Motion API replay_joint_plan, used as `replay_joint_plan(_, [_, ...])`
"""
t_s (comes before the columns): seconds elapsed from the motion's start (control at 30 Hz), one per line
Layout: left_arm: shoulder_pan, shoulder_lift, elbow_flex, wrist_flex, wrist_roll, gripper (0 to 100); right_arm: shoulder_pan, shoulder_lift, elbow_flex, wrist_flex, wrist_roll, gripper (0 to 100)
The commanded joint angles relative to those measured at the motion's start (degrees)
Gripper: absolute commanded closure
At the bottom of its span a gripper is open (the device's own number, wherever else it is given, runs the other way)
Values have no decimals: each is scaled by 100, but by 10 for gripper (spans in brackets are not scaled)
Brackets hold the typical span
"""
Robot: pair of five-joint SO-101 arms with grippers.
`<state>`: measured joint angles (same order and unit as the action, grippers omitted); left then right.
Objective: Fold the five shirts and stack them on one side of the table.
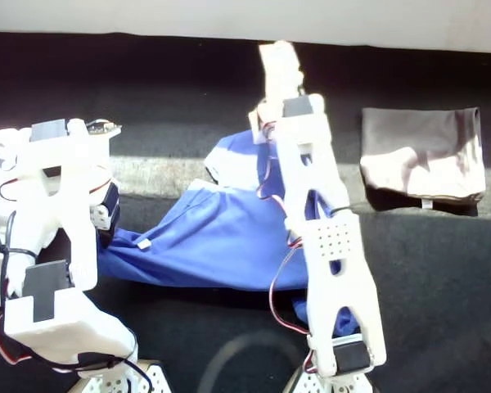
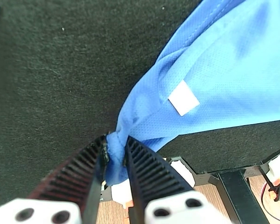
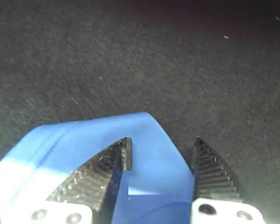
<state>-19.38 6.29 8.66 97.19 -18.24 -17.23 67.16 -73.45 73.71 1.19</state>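
Blue shirt [image 1: 217, 237] cloth, thin and limp, is bunching in my left pincer [image 2: 115, 143], which is clenching one edge, while my right pincer [image 3: 162, 145] is hanging released over another, the rest sagging across the dark bench [image 2: 46, 84]; I am judging seamed edges the surest hold.

the high view looks down from behind the 2 arms, facing across the table [image 1: 188, 90]. the left wrist view looks out along the left gripper [image 2: 114, 156], the right wrist view along the right gripper [image 3: 161, 154], both very close to the table top. all 3 views share the blue shirt [image 1: 221, 237].
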Motion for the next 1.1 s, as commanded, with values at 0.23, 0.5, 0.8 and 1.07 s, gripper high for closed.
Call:
replay_joint_plan(0.23, [-57,-268,-22,-35,-9,991,-48,637,-989,1490,747,789])
replay_joint_plan(0.5, [-48,-277,-66,-44,-18,991,57,646,-2299,2738,1248,789])
replay_joint_plan(0.8, [-48,-277,-57,-167,-18,991,75,382,-2695,1965,1073,786])
replay_joint_plan(1.07, [-48,-277,-66,-167,-18,991,66,400,-1297,119,440,786])
